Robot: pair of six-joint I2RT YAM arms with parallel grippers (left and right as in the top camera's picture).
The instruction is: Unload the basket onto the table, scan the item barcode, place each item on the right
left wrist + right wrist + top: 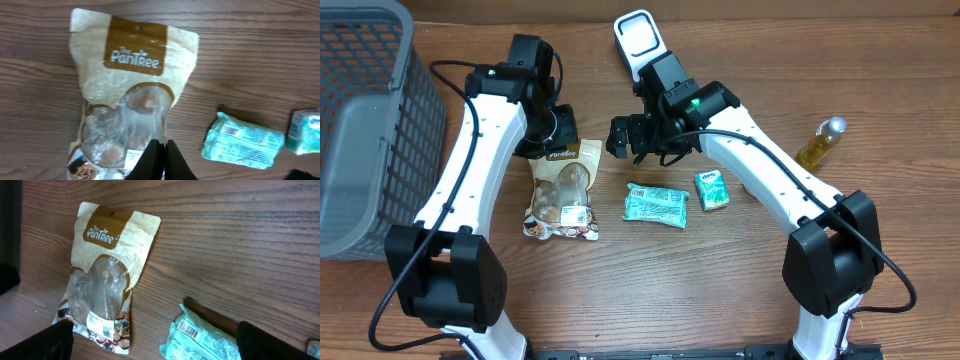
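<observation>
Grey mesh basket (365, 120) sits far left on the wood table (620, 290). The left arm reaches forward, wrist bent down, and the left gripper (161, 143) hangs above the PanTree snack pouch (131, 90), fingers pressed together with nothing between them. The right arm angles in toward centre, and the right gripper (150, 332) is spread wide and empty over the table by the pouch. White barcode scanner (638, 40) is at the far centre. Teal packet (656, 204) lies right of the pouch, then a small green box (712, 189). Yellow bottle (822, 143) is far right.
</observation>
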